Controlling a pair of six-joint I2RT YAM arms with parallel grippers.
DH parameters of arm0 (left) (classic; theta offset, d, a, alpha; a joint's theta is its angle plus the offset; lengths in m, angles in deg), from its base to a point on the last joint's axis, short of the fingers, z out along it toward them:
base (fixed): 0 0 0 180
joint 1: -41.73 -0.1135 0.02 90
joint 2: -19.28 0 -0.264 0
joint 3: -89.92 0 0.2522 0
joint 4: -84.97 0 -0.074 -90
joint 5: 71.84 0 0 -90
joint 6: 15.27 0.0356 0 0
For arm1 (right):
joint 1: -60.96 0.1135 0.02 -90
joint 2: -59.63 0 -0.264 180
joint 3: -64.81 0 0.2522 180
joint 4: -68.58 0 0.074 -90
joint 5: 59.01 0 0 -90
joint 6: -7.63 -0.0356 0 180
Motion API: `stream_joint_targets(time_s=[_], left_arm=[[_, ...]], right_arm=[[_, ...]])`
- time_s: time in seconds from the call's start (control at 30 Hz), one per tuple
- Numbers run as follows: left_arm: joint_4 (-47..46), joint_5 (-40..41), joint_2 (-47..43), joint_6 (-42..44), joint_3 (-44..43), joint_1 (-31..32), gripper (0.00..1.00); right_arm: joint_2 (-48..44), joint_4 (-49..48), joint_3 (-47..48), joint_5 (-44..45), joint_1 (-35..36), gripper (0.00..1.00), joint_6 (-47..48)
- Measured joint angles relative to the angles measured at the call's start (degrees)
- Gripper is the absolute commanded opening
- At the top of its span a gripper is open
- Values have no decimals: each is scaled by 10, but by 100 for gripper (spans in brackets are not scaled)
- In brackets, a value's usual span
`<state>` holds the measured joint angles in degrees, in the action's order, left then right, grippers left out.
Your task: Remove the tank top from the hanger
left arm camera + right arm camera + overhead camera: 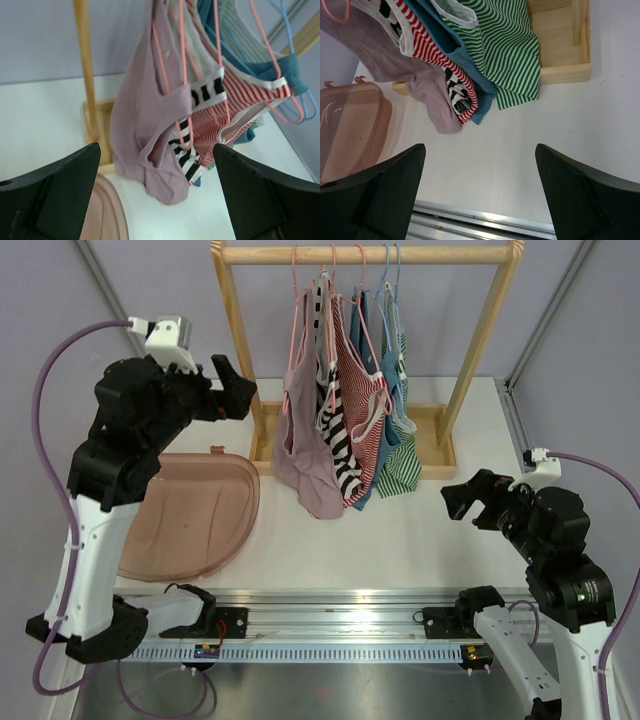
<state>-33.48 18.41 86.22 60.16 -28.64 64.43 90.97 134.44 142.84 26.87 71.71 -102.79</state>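
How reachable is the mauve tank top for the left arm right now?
Probably yes: the left gripper is open and faces the mauve tank top, outermost on the rack's left side, with nothing between them.

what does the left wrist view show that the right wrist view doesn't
Only the left wrist view: the rack's upright post and the open left hand. Only the right wrist view: the metal rail and the open right hand. Both: the mauve tank top, the red striped top and the pink bin.
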Motion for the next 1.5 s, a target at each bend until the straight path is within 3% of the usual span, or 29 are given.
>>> stream_joint_targets(time_s=[0.27,0.67,0.77,0.8,0.97,1.0,1.5], left_arm=[[-72,-11,134,38,-101,32,94],[-66,81,352,129,-291,92,57],[-53,103,379,142,-291,97,44],[-48,109,385,146,-291,97,34],[-37,130,394,158,-291,97,15],[-38,133,394,158,-291,97,2],[-33,179,376,145,-309,105,0]], right_arm=[[-24,1,0,-31,0,99,-4],[-40,7,0,-66,0,99,-7],[-45,9,0,-72,0,100,-8],[-45,9,-1,-75,0,99,-8],[-47,9,-9,-76,0,99,-8],[-47,9,-11,-76,0,100,-8],[-47,9,-27,-91,0,99,-11]])
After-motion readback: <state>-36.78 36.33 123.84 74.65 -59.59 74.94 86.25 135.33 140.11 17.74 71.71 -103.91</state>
